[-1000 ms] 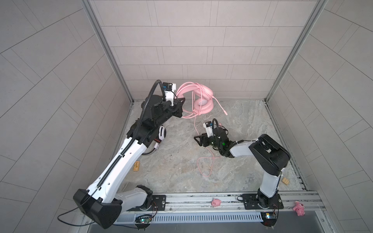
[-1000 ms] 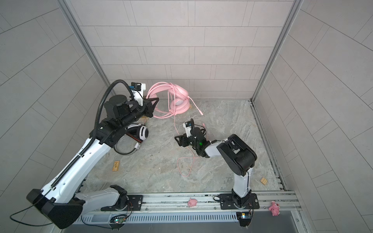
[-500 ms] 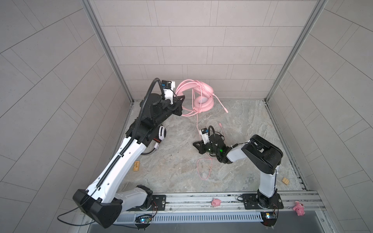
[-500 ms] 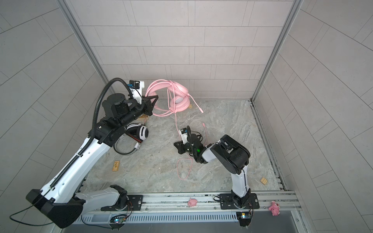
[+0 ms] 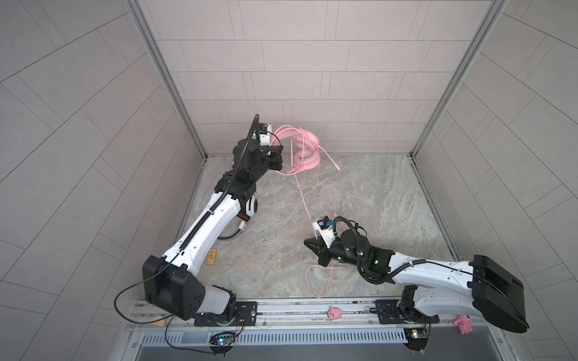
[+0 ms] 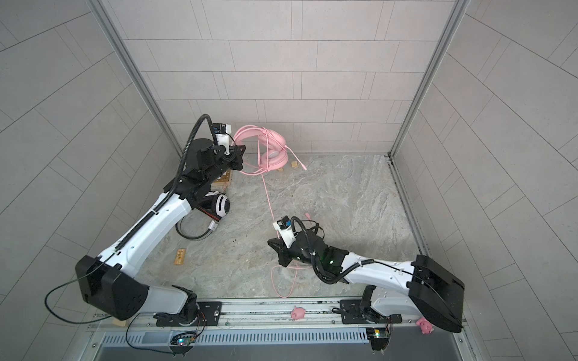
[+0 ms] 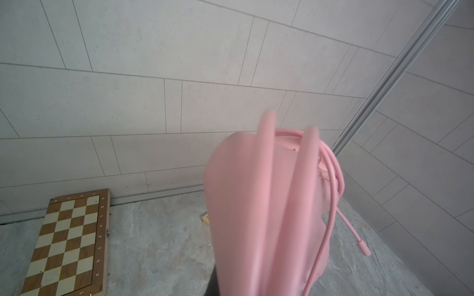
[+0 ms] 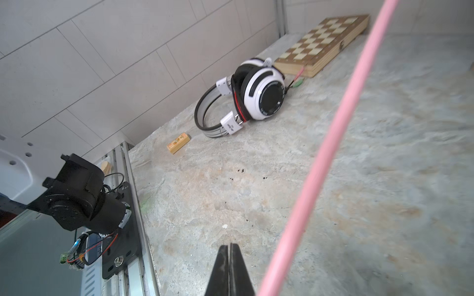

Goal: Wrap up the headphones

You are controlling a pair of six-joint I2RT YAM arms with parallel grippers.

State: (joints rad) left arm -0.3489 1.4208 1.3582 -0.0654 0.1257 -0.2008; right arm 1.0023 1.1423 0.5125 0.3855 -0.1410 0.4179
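The pink headphones hang at upper centre in both top views, clenched in the left claw, their cord slanting down to mid-frame beside the right claw, clenched on the cord, while the white headphones lie at left on the desk

Light is bright, even and diffuse in every view, with only faint, soft-edged shadows on the counter and no harsh glare. In both top views the wall tiles bow toward the edges. In the left wrist view the close pink headphones are blurred, the chessboard sharp. In the right wrist view the near pink cord is soft, the white headphones crisp.
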